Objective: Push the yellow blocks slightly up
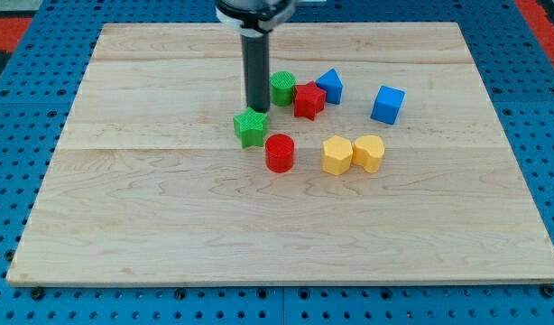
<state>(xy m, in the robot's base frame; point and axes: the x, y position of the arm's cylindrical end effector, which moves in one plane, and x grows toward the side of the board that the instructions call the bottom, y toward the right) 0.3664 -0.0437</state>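
Observation:
Two yellow blocks sit side by side right of the board's middle: a yellow hexagonal block [337, 154] and a yellow rounded, heart-like block [369, 153], touching each other. My tip [257, 109] is at the end of the dark rod, just above the green star block [250, 126] and left of the green cylinder [282, 88]. The tip is well to the left of and above the yellow blocks, apart from them.
A red cylinder [280, 152] sits left of the yellow hexagon. A red star block [308, 99] touches the green cylinder and a blue triangular block [330, 86]. A blue cube [388, 104] stands above the yellow blocks. The wooden board [169, 226] lies on a blue pegboard.

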